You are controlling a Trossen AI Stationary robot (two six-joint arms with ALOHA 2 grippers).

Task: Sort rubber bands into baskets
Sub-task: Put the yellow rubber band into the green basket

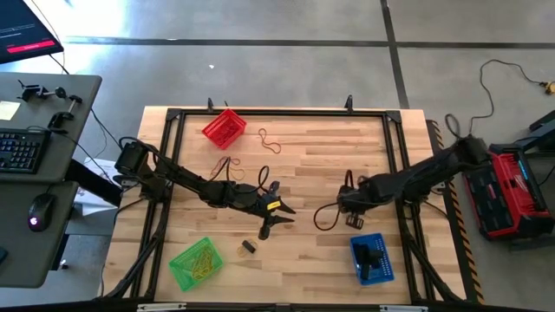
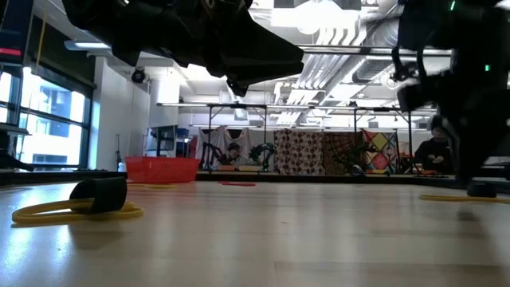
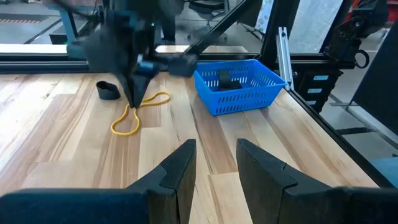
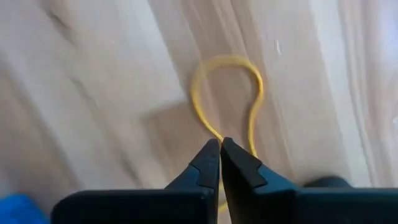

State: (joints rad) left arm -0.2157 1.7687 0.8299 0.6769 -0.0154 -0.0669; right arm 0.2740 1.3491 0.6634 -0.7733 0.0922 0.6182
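Nearest you, the right tool (image 4: 220,144) stands tip-down on the worktop (image 1: 303,260), its fingers pinched together on the waist of a yellow rubber band (image 4: 227,93), which lies flat on the wood beside the blue basket (image 1: 371,259). You can judge the grip made but the band not yet lifted. A black band (image 3: 107,91) lies just beside it. Farther off, the left tool (image 3: 214,163) waits over mid-worktop, fingers parted and holding nothing. The green basket (image 1: 196,263) already holds yellow bands, so that is probably where this one belongs. The red basket (image 1: 224,126) sits at the far edge.
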